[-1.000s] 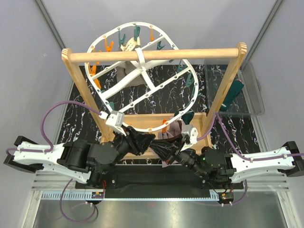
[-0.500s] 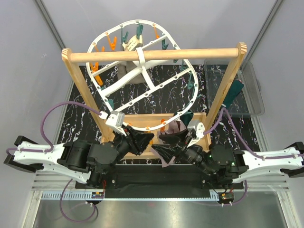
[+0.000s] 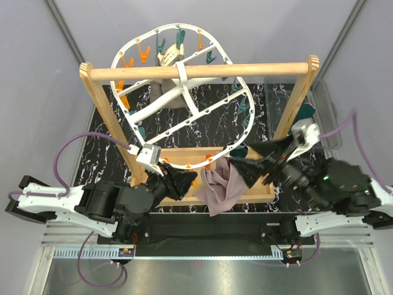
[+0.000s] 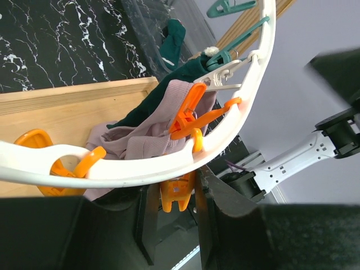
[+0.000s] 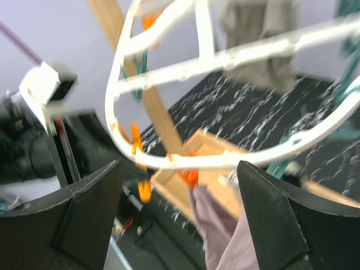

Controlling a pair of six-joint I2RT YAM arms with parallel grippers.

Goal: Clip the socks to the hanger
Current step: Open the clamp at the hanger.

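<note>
Top view: the mauve-pink sock (image 3: 218,184) hangs at the near rim of the white hanger (image 3: 190,101).
Left wrist view: the left gripper (image 4: 174,205) is clamped on an orange clothespin (image 4: 179,190).
Right wrist view: the right gripper (image 5: 180,211) has its jaws wide apart.

walls (image 3: 37,74): plain grey | table (image 3: 215,132): black, white-veined marble | wooden rail stand (image 3: 245,69) on it | light: even
</note>
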